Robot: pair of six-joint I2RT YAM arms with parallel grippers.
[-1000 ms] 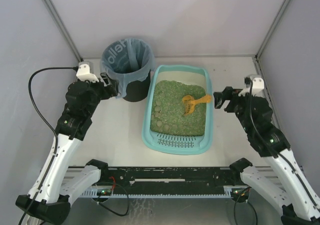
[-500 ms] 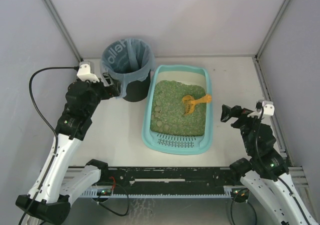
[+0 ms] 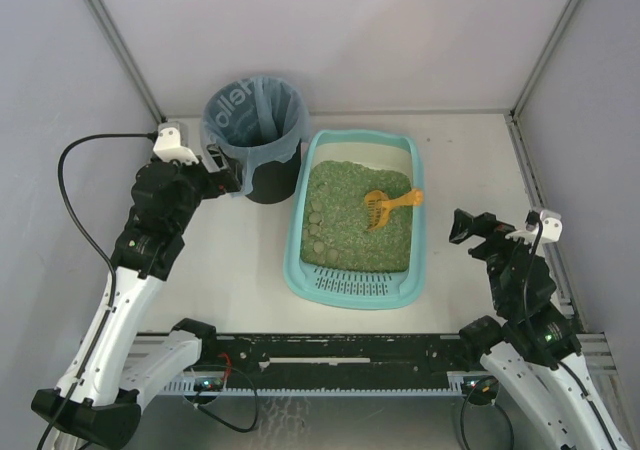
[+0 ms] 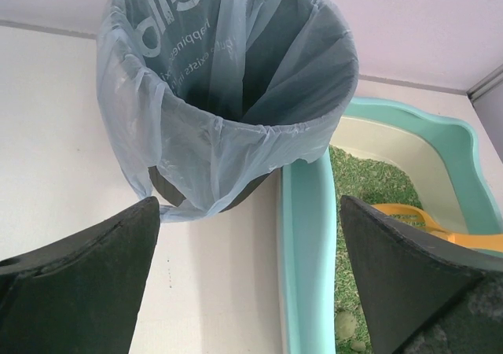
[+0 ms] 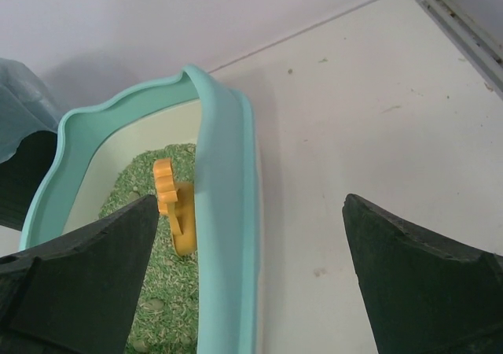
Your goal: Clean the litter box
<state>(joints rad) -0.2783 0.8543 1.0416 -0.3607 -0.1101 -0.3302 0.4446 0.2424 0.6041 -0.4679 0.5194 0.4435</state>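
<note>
The light-teal litter box (image 3: 296, 240) lies in the middle of the table, its slotted grille (image 3: 352, 284) at the near end. It holds green litter (image 3: 350, 232) with several round clumps along its left side. An orange slotted scoop (image 3: 388, 204) rests on the litter near the right wall. My left gripper (image 3: 222, 170) is open and empty, beside the black bin (image 3: 255, 135). My right gripper (image 3: 462, 228) is open and empty, off the box's right rim. The left wrist view shows the box rim (image 4: 302, 236) between my open fingers (image 4: 94, 291). The right wrist view shows the rim (image 5: 228, 212) and scoop (image 5: 177, 212).
The round black bin with its blue bag (image 4: 236, 79) stands at the box's far left corner. Metal frame posts (image 3: 118, 45) and grey walls close in the back and sides. A black cable (image 3: 75, 210) loops by the left arm.
My right arm has drawn back from the box's right side toward the near right, gripper still open. The left arm, box and scoop have not moved.
</note>
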